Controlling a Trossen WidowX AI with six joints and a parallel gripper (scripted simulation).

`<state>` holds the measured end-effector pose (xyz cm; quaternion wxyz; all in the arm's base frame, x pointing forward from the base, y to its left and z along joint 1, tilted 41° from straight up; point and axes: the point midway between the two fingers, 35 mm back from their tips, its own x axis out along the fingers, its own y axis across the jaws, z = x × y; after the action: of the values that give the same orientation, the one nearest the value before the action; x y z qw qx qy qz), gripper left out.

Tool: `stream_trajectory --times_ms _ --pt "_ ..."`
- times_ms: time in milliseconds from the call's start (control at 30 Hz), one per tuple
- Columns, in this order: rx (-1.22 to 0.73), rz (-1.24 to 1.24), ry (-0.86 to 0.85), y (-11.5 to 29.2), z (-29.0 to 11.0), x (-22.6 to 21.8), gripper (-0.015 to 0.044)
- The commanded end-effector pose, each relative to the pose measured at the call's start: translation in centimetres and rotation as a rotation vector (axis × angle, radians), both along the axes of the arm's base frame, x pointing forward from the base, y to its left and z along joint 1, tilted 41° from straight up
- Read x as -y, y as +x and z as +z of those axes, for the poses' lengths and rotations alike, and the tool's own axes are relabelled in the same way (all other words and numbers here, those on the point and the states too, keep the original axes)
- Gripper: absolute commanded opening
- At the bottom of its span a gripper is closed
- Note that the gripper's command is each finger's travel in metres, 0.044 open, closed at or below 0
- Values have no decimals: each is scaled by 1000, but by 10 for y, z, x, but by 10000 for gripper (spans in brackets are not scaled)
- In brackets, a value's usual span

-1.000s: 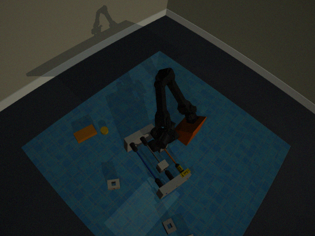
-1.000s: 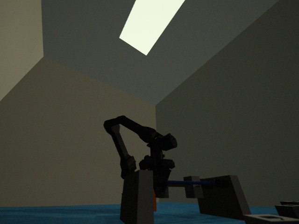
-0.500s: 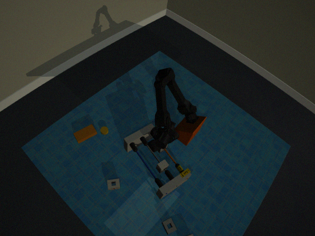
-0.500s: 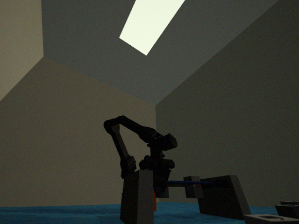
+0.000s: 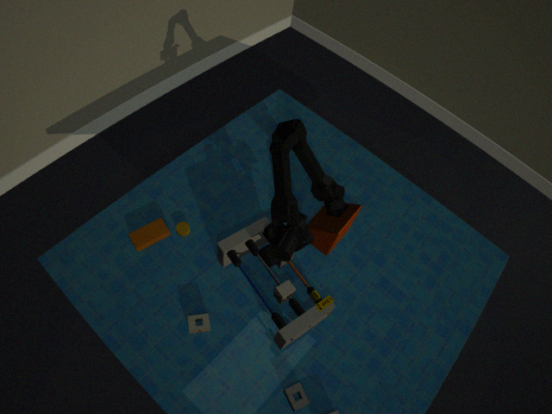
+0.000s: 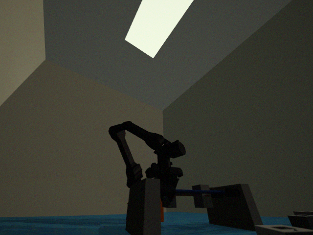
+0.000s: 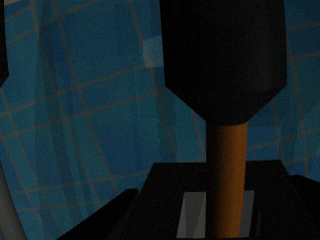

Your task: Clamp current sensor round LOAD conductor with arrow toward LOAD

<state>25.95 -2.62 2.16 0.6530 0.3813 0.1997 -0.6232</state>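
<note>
- Claw (image 5: 281, 252) clenched on sensor body (image 7: 214, 236), mid-frame, round orange conductor (image 7: 228, 180).
- Risk: unlatched halves springing apart on release; arrow direction unverifiable, hidden.

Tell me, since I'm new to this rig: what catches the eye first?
The black arm bends over a fixture of three parallel conductors strung between two grey end blocks, its tool shut on the sensor on the orange conductor. A yellow LOAD marker sits at that conductor's near end. An orange wedge block lies beside the arm.
</note>
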Motion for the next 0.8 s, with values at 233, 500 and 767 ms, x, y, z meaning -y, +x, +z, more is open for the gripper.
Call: stream_trajectory --times_ms 233,500,767 --pt "-18 -13 2 -1 0 0 0" --pt "7 6 -3 -1 0 0 0" --pt "20 15 -6 0 0 0 0"
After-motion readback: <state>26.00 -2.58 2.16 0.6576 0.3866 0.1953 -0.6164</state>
